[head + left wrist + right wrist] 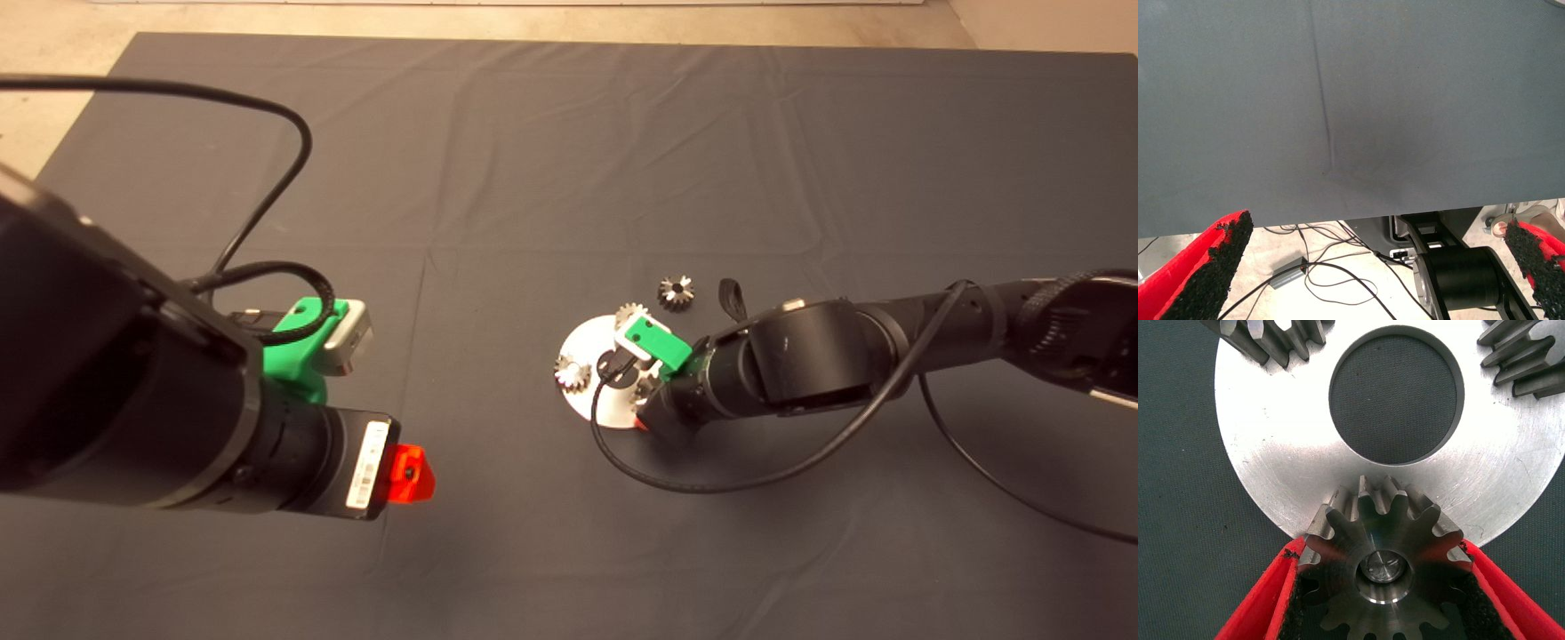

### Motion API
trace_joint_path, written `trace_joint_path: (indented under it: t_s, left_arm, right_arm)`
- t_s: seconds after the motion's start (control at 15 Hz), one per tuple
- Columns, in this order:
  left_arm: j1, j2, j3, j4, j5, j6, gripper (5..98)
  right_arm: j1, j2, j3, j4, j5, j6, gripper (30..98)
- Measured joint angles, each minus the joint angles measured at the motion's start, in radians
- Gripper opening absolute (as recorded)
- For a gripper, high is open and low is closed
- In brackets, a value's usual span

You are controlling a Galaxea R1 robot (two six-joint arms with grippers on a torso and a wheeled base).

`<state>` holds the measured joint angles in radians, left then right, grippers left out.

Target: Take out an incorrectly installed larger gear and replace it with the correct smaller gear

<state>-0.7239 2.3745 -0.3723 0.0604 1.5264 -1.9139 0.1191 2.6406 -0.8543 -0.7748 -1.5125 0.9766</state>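
The right gripper (1385, 600) pinches a gear (1383, 568) seated on a pin at the rim of the round plate (1271, 473); tilted lifting could jam it there.

The right gripper (1381, 587) clasps a gear (1381, 563) at the round plate's (1265, 460) rim.

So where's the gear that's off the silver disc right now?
In the head view the loose gear lies on the dark mat right of centre, just beyond the silver disc's far edge, near the right gripper.
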Motion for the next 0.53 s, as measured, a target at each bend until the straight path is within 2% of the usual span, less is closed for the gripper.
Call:
trace_joint_path:
  t_s: [0.53]
  left_arm:
    - [0.000,0.000,0.000,0.000,0.000,0.000,97.8]
  right_arm:
    - [0.000,0.003,0.000,0.000,-0.005,0.000,49.3]
